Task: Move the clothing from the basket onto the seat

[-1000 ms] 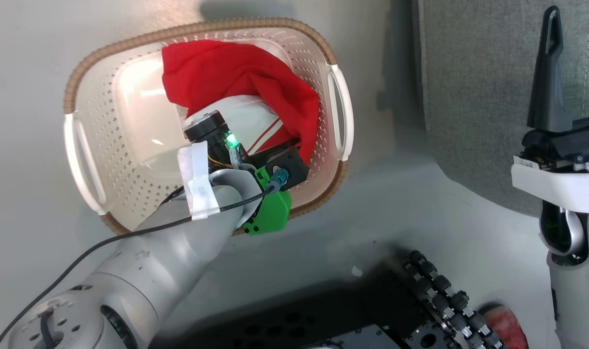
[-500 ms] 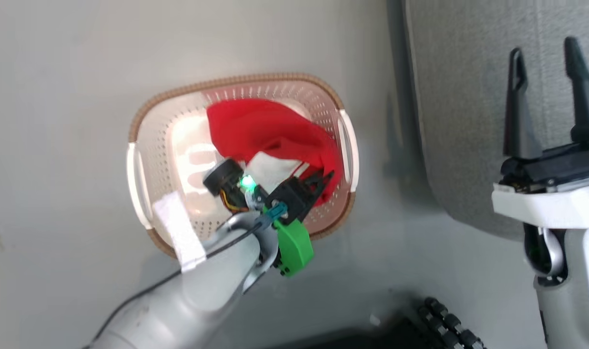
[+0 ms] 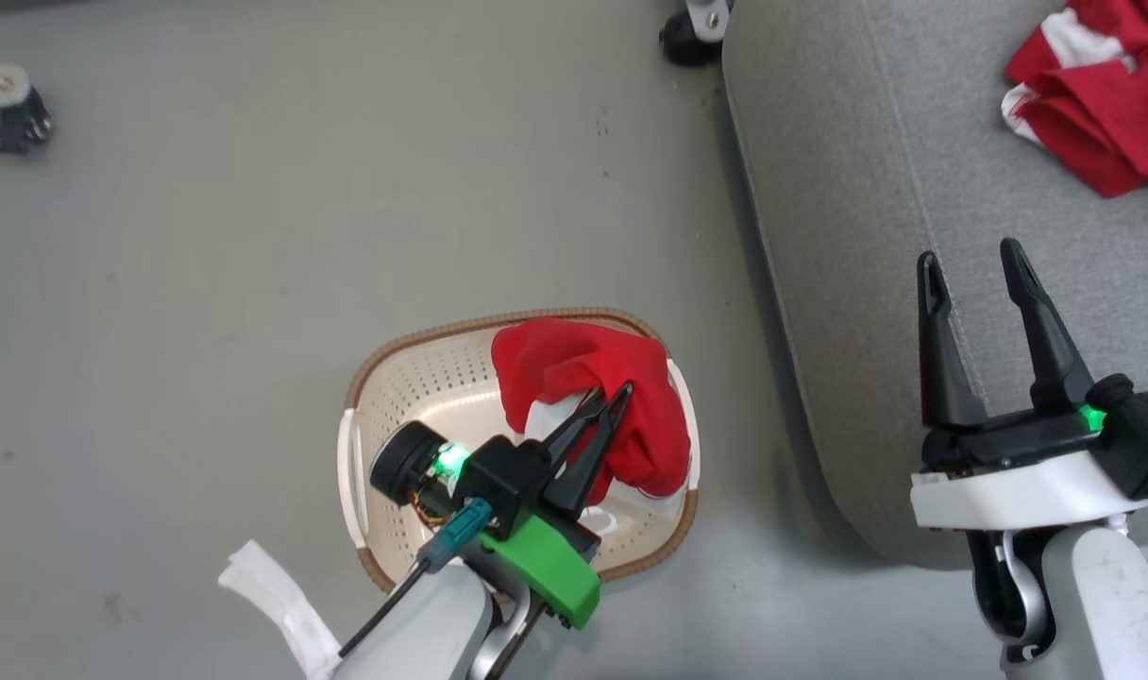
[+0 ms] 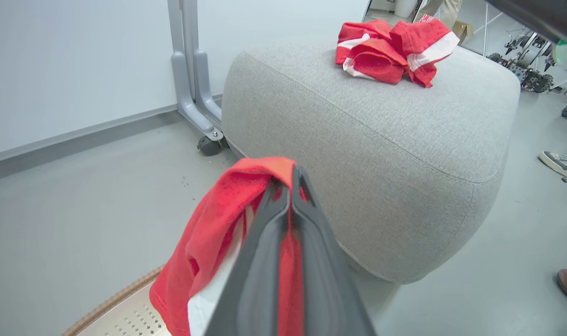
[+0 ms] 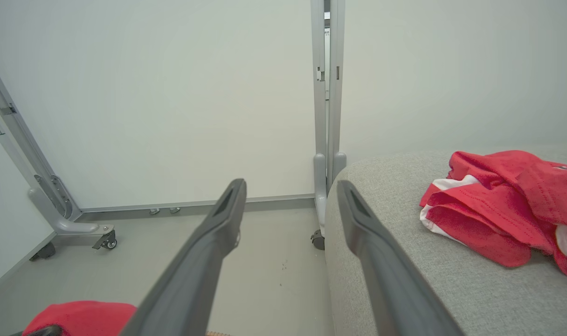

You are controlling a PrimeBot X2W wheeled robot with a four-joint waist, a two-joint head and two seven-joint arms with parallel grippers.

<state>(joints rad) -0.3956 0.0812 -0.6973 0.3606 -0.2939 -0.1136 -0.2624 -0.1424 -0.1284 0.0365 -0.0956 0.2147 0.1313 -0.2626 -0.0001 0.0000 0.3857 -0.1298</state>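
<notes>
My left gripper (image 3: 612, 392) is shut on a red garment (image 3: 631, 416) and holds it up over the right half of the cream basket (image 3: 423, 335) on the floor. In the left wrist view the shut left gripper (image 4: 290, 175) pinches the cloth (image 4: 209, 233), which hangs down above the basket rim (image 4: 111, 303). A second red and white garment (image 3: 1093, 104) lies bunched on the grey seat (image 3: 867, 236). My right gripper (image 3: 969, 255) stands open over the seat's near edge, holding nothing. In the right wrist view the right gripper (image 5: 290, 186) points past the seat (image 5: 404, 280) and its garment (image 5: 498, 210).
Wheeled grey legs of white wall panels stand behind the seat (image 3: 692, 28) (image 4: 195, 93) and at the far left (image 3: 8, 104). A person's shoes (image 4: 563, 165) rest on the floor right of the seat. Bare grey floor surrounds the basket.
The head camera has pulled back and up, so the whole picture shifted. My left gripper has risen out of the basket with the red garment pinched in it. The right gripper stays open.
</notes>
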